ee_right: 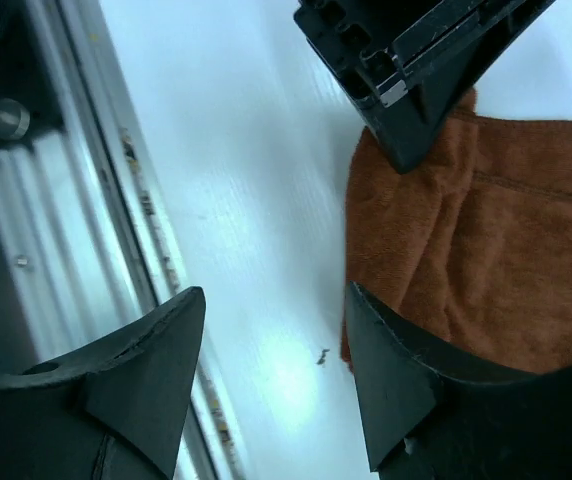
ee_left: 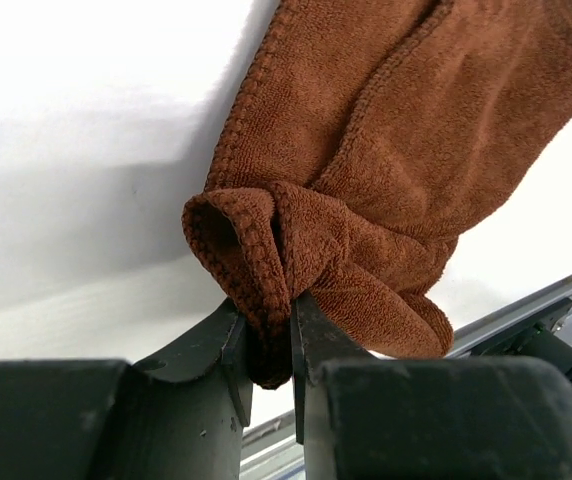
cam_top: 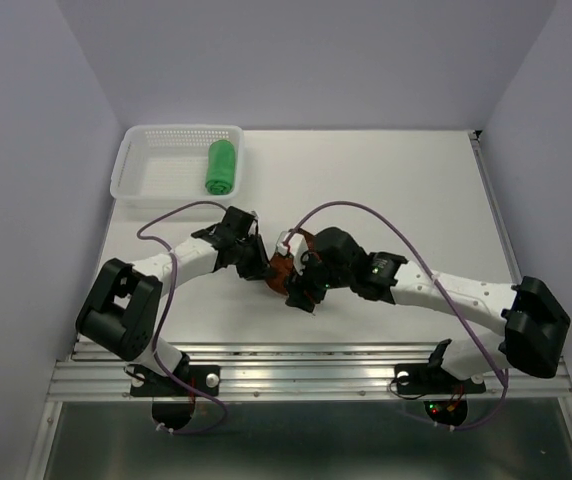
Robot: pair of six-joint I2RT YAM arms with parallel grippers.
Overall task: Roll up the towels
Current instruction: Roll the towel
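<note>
- Rust-brown terry cloth: the brown towel (ee_left: 396, 150) lies on the white tabletop (cam_top: 386, 190) near its front edge. It sits between my two arms, which hide most of it in the overhead view.
- One end of the brown towel is bunched into a loose, curled fold. My left fingers (ee_left: 211, 350) are drawn narrowly together on that fold, pinching the cloth between them.
- The rest of the brown towel spreads away from the pinch, lying creased on the tabletop.
- My right fingers (ee_right: 156, 350) stand wide apart and hold nothing. One is over the near edge of the brown towel, and the other is over bare tabletop just beside the metal rail (ee_right: 56, 200). I cannot tell whether either tip touches the surface.
- The green towel (cam_top: 221, 166) is rolled into a short cylinder and lies inside the white perforated basket (cam_top: 131, 175). The basket is at the far left corner of the tabletop, just behind my left arm.
</note>
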